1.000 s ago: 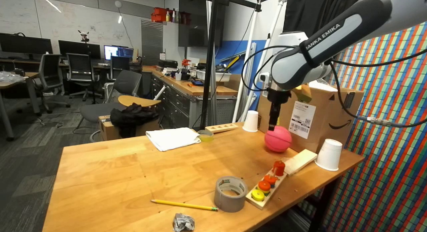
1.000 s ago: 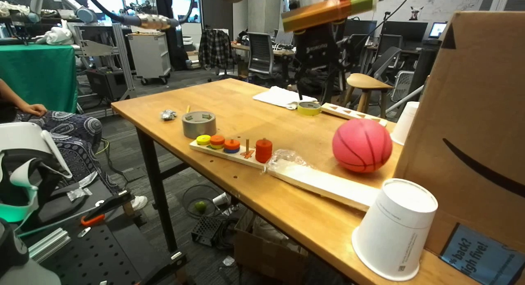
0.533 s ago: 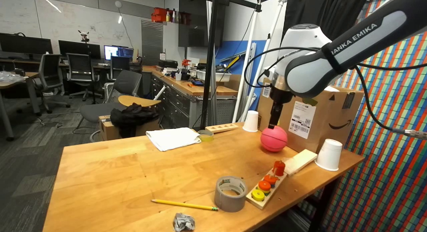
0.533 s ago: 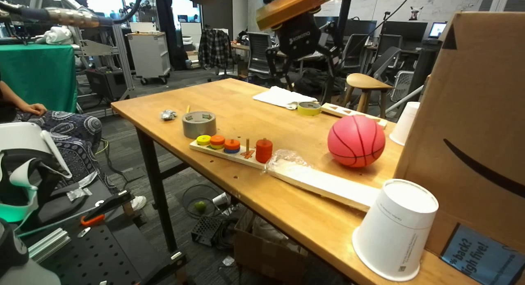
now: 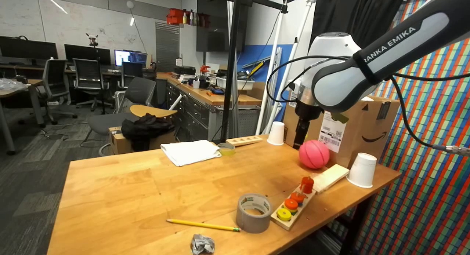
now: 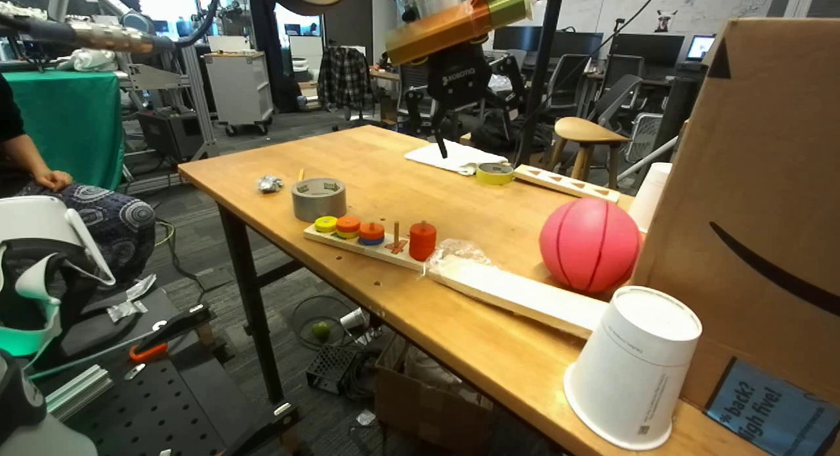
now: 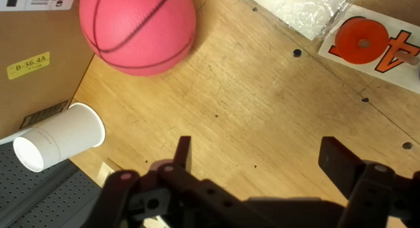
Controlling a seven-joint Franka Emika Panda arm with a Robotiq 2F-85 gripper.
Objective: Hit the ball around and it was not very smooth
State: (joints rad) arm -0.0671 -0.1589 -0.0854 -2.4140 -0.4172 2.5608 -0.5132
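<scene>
The pinkish-red ball with thin dark lines rests on the wooden table close to the large cardboard box. It shows in both exterior views (image 5: 314, 154) (image 6: 590, 246) and at the top left of the wrist view (image 7: 137, 31). I cannot tell whether it touches the box. My gripper (image 6: 482, 155) is open and empty above the table, apart from the ball in the wrist view. Its fingertips (image 7: 256, 139) stand wide apart with only bare wood between them. In an exterior view the gripper (image 5: 298, 145) appears just left of the ball, pointing down.
The cardboard box (image 5: 341, 137) stands behind the ball. White cups (image 5: 362, 170) (image 5: 276, 133) stand at both sides of it. A wrapped white board (image 6: 518, 292) and a peg toy (image 6: 367, 243) lie along the table edge. A grey tape roll (image 5: 254, 214), yellow tape roll (image 6: 494, 173) and white cloth (image 5: 191, 152) are farther off.
The ball rolled a little away from the box, then back toward it, and now sits closer to the box than before. The gripper has shifted away from the box.
</scene>
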